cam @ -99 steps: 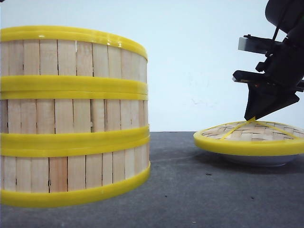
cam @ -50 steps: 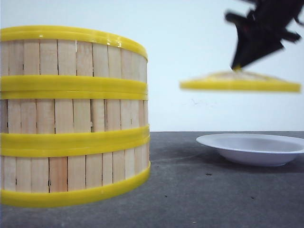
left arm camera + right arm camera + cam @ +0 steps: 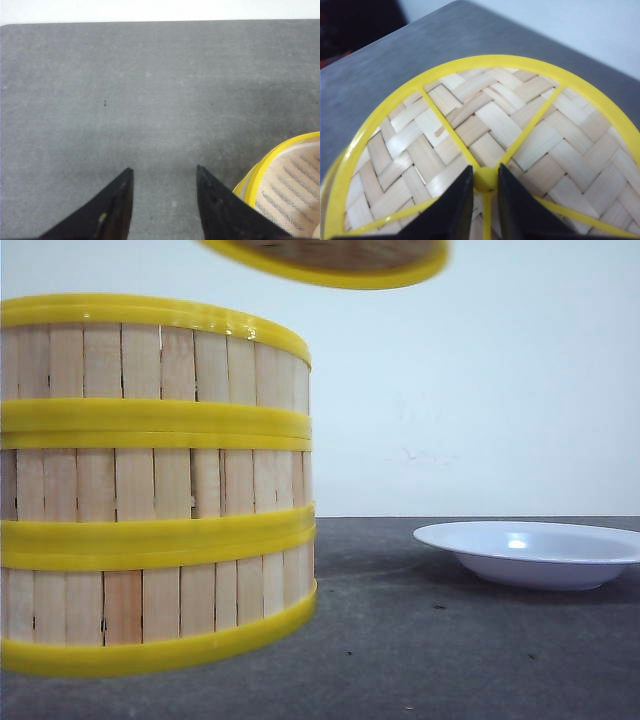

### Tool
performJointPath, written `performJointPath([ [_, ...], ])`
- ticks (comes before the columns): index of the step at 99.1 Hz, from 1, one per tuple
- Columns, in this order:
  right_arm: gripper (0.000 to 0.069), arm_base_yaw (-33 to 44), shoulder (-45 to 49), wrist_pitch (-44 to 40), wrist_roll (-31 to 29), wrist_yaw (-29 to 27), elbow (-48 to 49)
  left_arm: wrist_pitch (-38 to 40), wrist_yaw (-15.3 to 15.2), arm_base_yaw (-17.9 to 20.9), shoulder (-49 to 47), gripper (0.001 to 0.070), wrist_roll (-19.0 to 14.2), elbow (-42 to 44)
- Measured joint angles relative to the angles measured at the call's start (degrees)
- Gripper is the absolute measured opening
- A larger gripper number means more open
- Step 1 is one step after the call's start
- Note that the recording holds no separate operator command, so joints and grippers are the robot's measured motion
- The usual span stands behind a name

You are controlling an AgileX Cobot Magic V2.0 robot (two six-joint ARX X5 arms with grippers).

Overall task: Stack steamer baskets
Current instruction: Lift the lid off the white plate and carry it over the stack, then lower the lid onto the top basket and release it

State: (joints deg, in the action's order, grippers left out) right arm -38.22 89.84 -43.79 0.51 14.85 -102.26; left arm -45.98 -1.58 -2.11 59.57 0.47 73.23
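Three steamer baskets (image 3: 150, 480) already stacked on the worktop (image 3: 420, 640). Lid (image 3: 485, 145) in the air, pinched at its knob by right pincer (image 3: 485, 182); left pincer (image 3: 162, 175) spread, empty. Only capping left, probably.

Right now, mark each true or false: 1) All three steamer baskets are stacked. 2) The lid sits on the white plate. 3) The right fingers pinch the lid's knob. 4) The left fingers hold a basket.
1) True: the steamer baskets stand as one stack.
2) False: the lid hangs in the air near the stack; the plate is bare.
3) True: the right gripper is shut on the knob.
4) False: the left gripper is open, over the table.
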Motion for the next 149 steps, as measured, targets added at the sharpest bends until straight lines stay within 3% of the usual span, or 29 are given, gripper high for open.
performJointPath([
  [47, 0.0053, -9.46, 10.69, -1.84, 2.93, -0.04, -3.78, -0.02, 0.00, 0.00, 0.50, 0.0228, 0.00, 0.00],
  [141, 0.0054, -11.61, 14.78, -1.95, 4.26, -0.11, -4.13, -0.04, 0.00, 0.00, 0.52, 0.0228, 0.02, 0.00],
  [149, 0.0116, -11.63, 14.78, -1.97, 4.35, -0.07, -4.15, -0.07, 0.00, 0.00, 0.52, 0.0228, 0.02, 0.00],
])
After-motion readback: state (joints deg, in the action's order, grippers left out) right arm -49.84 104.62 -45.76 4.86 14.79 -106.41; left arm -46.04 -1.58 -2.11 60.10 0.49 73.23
